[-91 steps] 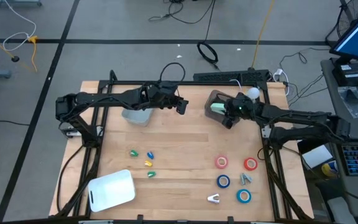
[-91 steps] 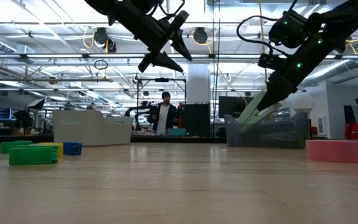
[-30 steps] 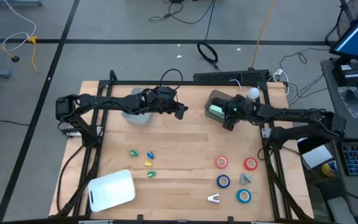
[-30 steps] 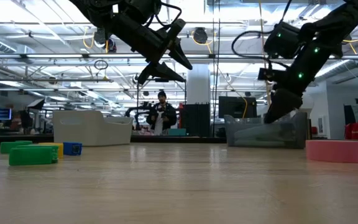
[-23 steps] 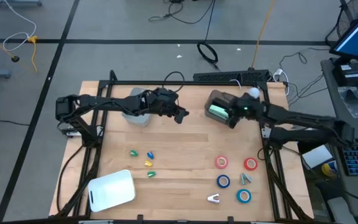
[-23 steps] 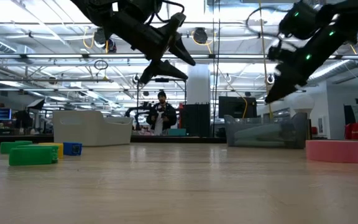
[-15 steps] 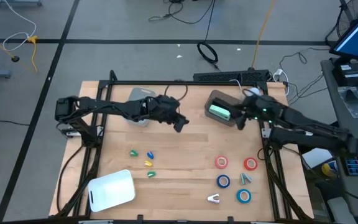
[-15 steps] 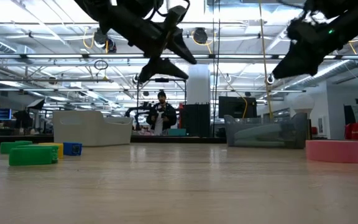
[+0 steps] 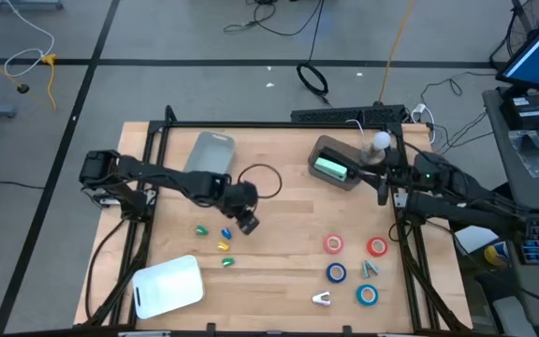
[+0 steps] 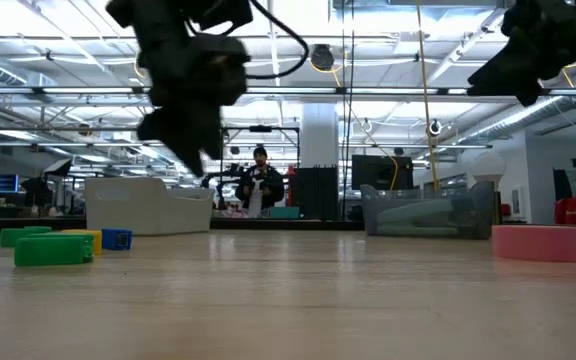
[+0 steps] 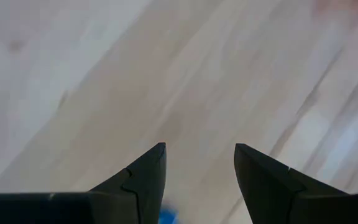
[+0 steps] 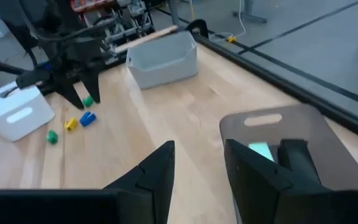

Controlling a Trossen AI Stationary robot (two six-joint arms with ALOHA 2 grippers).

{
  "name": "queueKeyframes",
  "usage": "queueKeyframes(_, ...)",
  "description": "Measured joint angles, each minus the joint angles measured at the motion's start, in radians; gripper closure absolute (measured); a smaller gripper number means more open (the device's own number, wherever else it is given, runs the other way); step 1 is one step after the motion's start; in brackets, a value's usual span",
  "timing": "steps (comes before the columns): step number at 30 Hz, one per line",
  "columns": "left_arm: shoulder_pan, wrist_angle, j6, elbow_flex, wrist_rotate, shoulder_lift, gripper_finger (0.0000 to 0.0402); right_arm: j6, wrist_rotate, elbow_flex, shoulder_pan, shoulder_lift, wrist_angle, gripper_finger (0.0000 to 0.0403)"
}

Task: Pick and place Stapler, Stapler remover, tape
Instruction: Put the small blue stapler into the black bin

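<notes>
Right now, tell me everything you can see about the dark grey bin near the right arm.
The dark grey bin is a smoky, see-through plastic tray with rounded corners and a slot-shaped handle cutout at one end. It sits flat on the wooden table at its far edge, right of centre. Inside lies a mint-green stapler with a dark block beside it. The right gripper hangs just beside the bin, not touching it. Nothing else touches it.

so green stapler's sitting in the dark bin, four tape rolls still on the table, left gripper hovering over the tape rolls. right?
Not quite. The high view shows the left gripper over the small coloured pieces, not the tape rolls. The rest holds: green stapler in the dark bin, four rolls on the table.
</notes>
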Motion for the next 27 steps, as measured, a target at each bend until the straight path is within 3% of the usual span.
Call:
queueKeyframes(5,-0.029,-0.174,-0.009,0.0,0.011,-0.006,0.0213,0.007,0.0,-0.043,0.011,-0.054,-0.023,0.0271)
queueKeyframes(12,-0.05,-0.322,0.085,0.0,0.09,-0.01,0.0213,0.057,0.0,-0.159,0.011,-0.156,0.082,0.0273)
queueKeyframes(21,-0.069,-0.36,0.187,0.0,0.115,-0.01,0.0213,0.126,-0.027,-0.236,0.011,-0.219,0.216,0.0273)
queueKeyframes(27,-0.068,-0.363,0.226,0.0,0.052,-0.01,0.0213,0.13,-0.026,-0.285,0.011,-0.224,0.29,0.0273)
